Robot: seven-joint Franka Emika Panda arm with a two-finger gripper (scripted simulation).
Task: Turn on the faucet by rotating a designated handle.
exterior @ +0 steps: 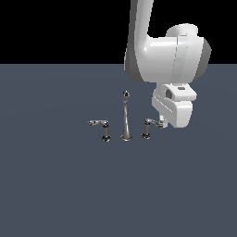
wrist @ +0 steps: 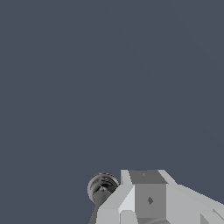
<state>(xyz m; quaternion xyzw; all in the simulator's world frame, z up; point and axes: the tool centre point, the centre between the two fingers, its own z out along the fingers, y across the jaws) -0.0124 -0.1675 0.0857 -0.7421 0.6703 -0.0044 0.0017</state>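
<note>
The chrome faucet stands on the grey floor in the exterior view, with its tall slim spout [exterior: 126, 118] in the middle. The handle [exterior: 151, 122] has its lever arm sticking out to the exterior view's right on a short post [exterior: 146, 134]. Its mirror twin [exterior: 99, 123] stands on the left. My gripper [exterior: 162, 124] hangs low at the outer end of the handle's arm, touching or almost touching it; the white hand hides most of the fingers. In the wrist view the fingers [wrist: 146, 188] form one block with no gap, next to a round chrome-and-dark cap [wrist: 103, 186].
The flat grey floor [exterior: 55, 185] spreads all round the faucet. My white arm [exterior: 157, 55] comes down from above on the exterior view's right.
</note>
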